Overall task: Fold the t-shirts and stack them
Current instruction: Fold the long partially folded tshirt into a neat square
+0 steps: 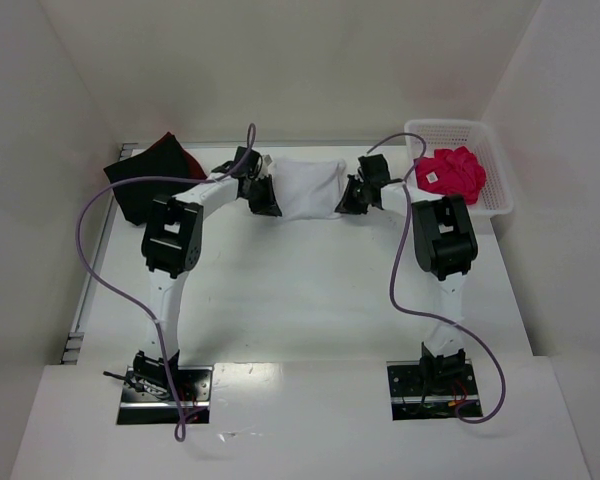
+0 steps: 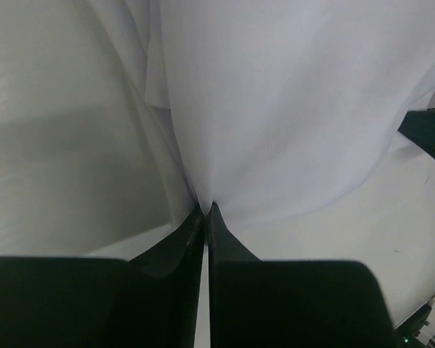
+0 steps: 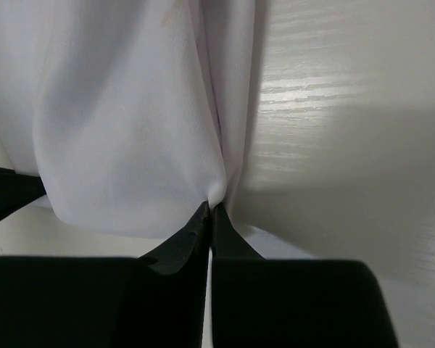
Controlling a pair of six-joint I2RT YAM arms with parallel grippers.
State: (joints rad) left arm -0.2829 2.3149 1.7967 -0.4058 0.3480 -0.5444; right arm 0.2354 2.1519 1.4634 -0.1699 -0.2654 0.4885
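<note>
White t-shirt (image 1: 308, 188) lies bunched at the far middle of the table (image 1: 300, 300). The left end effector (image 2: 206, 210) and right end effector (image 3: 211, 208) each pinch tight on its cloth at opposite sides. The pink-red t-shirt (image 1: 450, 172) sits in the basket (image 1: 497, 196).

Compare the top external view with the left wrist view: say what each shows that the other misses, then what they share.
Only the top external view shows the pink-red t-shirt lying in the white basket at the far right, and the dark t-shirt pile at the far left. Only the left wrist view shows up close that the left gripper is shut, pinching a fold of cloth between its fingertips. Both show the white t-shirt and the pale table under it.
</note>
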